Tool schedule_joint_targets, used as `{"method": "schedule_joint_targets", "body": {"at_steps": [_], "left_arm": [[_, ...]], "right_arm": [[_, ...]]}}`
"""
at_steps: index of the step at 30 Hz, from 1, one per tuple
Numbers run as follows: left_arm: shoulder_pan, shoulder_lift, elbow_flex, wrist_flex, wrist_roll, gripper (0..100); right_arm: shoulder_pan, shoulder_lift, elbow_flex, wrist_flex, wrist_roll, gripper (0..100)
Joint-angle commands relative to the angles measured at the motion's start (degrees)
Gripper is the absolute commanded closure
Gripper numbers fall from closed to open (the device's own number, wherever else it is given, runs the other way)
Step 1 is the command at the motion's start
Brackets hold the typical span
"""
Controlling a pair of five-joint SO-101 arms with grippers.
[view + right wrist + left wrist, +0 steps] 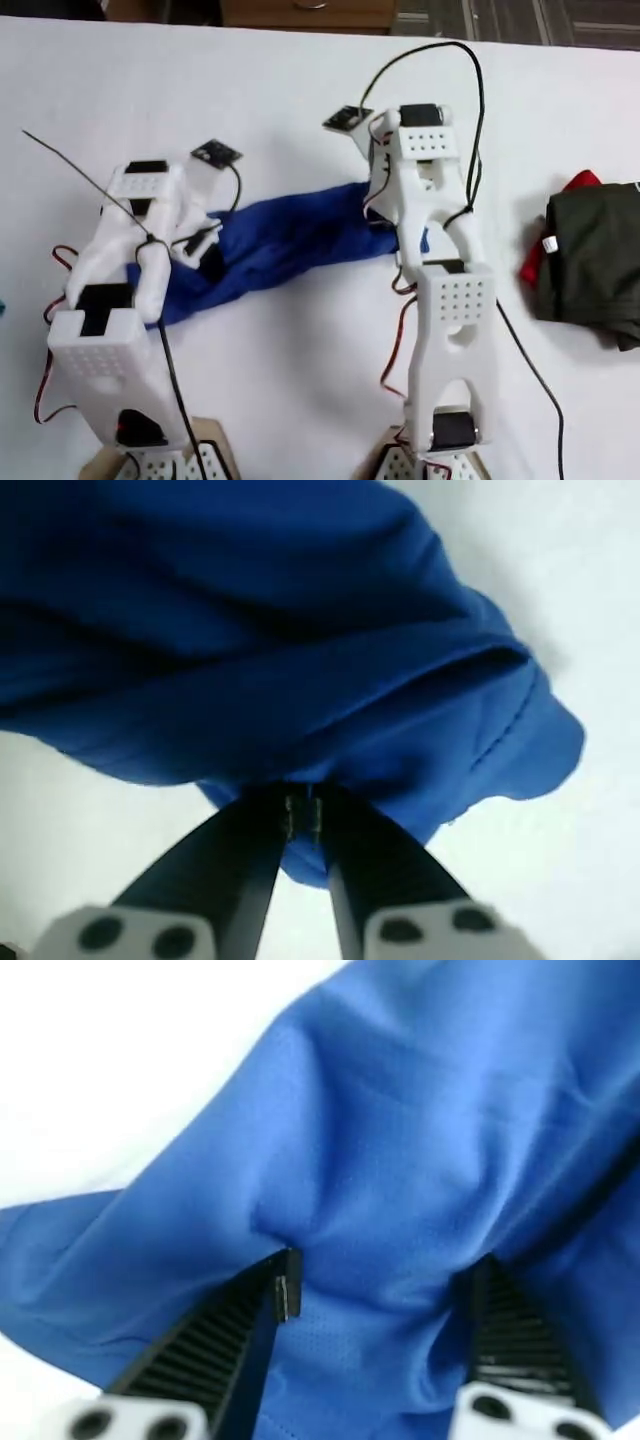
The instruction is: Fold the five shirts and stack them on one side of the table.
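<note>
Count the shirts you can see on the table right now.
3. A blue shirt lies stretched across the middle; a dark green shirt sits folded at far right in the high view; a red shirt peeks out beneath it. More may be hidden in that pile.

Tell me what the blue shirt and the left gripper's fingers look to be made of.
The blue shirt is likely a thin synthetic knit with a matte finish: a fine mesh of tiny holes shows, and it drapes in soft folds. The left gripper's fingers seem to be hard black plastic, matte, with ribbed ridges across them.
</note>
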Motion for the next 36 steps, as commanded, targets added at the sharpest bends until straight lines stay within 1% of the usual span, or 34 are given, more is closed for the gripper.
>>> {"method": "schedule_joint_targets", "body": {"at_steps": [1,4,6,10,15,22,31,33,36], "left_arm": [[0.3,1.1,0.0,0.8,-0.6,71],[0.3,1.1,0.0,0.8,-0.6,71],[0.3,1.1,0.0,0.8,-0.6,71],[0.3,1.1,0.0,0.8,-0.6,71],[0.3,1.1,0.0,0.8,-0.6,71],[0.3,1.1,0.0,0.8,-0.6,71],[0.3,1.1,0.0,0.8,-0.6,71],[0.3,1.1,0.0,0.8,-0.6,71],[0.3,1.1,0.0,0.8,-0.6,71]], "right_arm": [[-4.1,-8.9,2.2,0.6,-0.3,97.5],[-7.7,-11.6,7.2,-0.3,-0.4,97.5],[-8.9,-13.1,11.3,-2.9,-0.4,97.5],[-9.2,-14.5,19.8,-9.5,-0.4,97.5],[-9.7,-17.6,26.4,-13.7,-0.3,97.5],[-11.9,-24.0,27.7,-16.7,-0.1,97.6],[-12.0,-25.1,27.8,-26.4,-0.4,97.5],[-11.6,-25.6,27.5,-26.1,-0.5,97.5],[-9.5,-28.7,28.0,-22.3,-0.5,97.6]]}}
